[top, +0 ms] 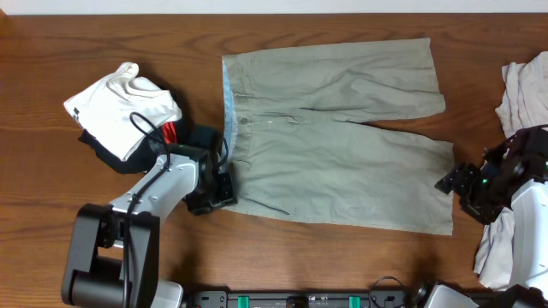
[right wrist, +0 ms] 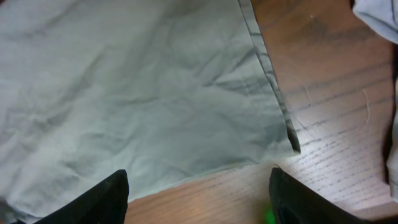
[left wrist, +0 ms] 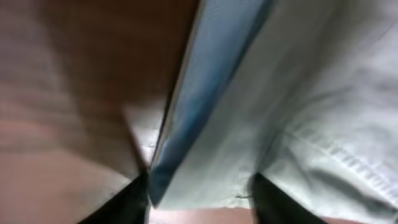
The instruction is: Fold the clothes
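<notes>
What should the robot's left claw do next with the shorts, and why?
Probably squeeze shut on the blue waistband: its edge lies inside the open left claw, and the shorts lie flat, unfolded, so a fold needs a grip first.

- Your left wrist view is all blur: the large grey-green cotton shorts (left wrist: 311, 93) and their pale blue inner waistband (left wrist: 205, 81) smear together, and you cannot tell whether the left gripper (left wrist: 199, 199) pinches them.
- The bottom edge cuts off the fingers of the right gripper (right wrist: 199, 196).
- The white garment (top: 120, 107) hides most of the black-and-red garment (top: 169, 133).
- The overhead view's right edge crops the off-white garment (top: 524, 90).
</notes>
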You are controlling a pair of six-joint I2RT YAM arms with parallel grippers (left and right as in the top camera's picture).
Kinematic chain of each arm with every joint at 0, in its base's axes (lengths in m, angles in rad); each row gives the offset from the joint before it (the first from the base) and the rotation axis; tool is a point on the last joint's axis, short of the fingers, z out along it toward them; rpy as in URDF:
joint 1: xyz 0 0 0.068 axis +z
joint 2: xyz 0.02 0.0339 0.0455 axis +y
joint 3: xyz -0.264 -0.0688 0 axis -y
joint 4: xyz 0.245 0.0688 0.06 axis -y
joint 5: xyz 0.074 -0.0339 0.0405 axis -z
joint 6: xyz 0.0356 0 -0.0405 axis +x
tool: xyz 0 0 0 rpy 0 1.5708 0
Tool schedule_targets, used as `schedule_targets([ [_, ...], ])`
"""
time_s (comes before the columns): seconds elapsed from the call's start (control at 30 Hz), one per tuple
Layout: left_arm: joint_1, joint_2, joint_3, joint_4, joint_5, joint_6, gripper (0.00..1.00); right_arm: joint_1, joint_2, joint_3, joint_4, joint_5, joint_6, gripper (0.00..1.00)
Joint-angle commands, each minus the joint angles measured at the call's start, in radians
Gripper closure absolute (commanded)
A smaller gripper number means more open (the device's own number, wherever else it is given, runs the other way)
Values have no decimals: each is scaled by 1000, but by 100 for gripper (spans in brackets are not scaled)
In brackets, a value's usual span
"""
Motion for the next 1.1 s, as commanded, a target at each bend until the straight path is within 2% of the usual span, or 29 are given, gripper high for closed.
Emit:
schedule_targets([
  [0.0,2,62,-13,23,8,-23,66,8,-5,9,-10,7,-14,30],
  [0.13,2,66,-10,22,8,-23,94,8,-5,9,-16,24,-14,30],
  [0.43,2,-26,27,-35,4,-22,94,8,20,-29,13,76,-13,34],
  [0.6,2,-59,28,-33,-4,-22,94,5,101,-65,14,123,3,19],
  [0.67,1,-59,28,-33,-4,-22,94,0,141,-68,7,127,39,18],
  [0.93,2,-59,28,-28,-4,-21,94,-3,222,-205,172,182,200,25],
  [1.07,2,-59,28,-29,-4,-21,94,-14,222,-235,183,218,209,29],
])
